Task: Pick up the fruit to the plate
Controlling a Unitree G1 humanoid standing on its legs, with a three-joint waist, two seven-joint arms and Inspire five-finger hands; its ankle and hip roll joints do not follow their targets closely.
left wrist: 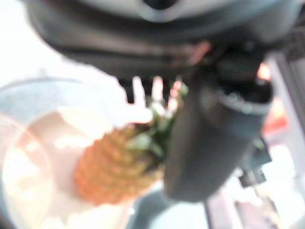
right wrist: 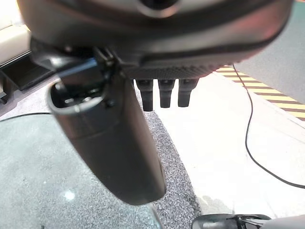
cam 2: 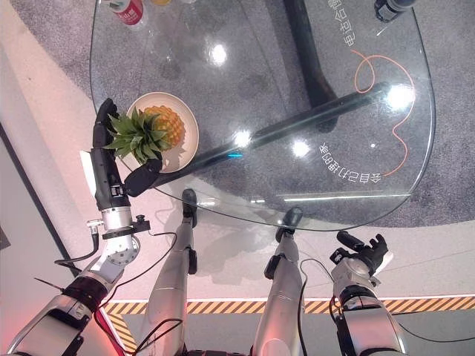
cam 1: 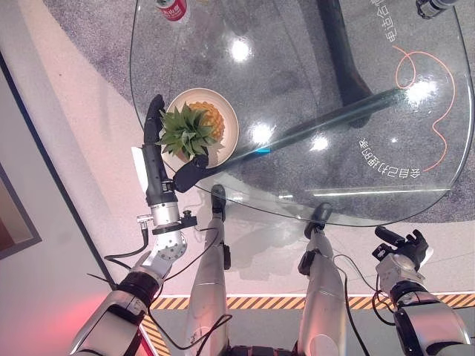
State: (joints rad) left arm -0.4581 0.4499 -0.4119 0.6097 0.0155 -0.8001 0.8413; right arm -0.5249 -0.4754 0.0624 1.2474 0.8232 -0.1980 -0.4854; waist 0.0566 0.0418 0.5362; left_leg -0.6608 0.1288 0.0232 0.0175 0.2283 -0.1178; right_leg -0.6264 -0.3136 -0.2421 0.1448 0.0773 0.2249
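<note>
Seen from the head camera, the right hand [cam 2: 361,256] hangs low beside the near edge of the glass table [cam 1: 312,89], well apart from the fruit; its wrist camera shows the thumb and fingers straight and relaxed, holding nothing, above grey carpet [right wrist: 28,171] and pale floor.

At the table's near left edge, the left hand [cam 1: 158,152] reaches in at the plate [cam 1: 227,113]. Its fingers stretch straight along the left side of the leafy crown while the thumb [cam 1: 190,172] angles in on the near side, so the hand stands wide around the green leaves. Whether fingers or thumb actually touch the leaves cannot be told. The left wrist camera shows the thumb [left wrist: 209,143] close in front of the crown.

The pineapple [cam 1: 199,124] lies on its side on the cream plate, its orange body toward the far side of the dish and its crown pointing back toward the robot, spilling over the near left rim.

Farther across the glass, an orange printed line loops near the right side. A red-labelled bottle [cam 1: 172,8] stands at the far left edge, and a dark object [cam 1: 434,7] sits at the far right corner.
</note>
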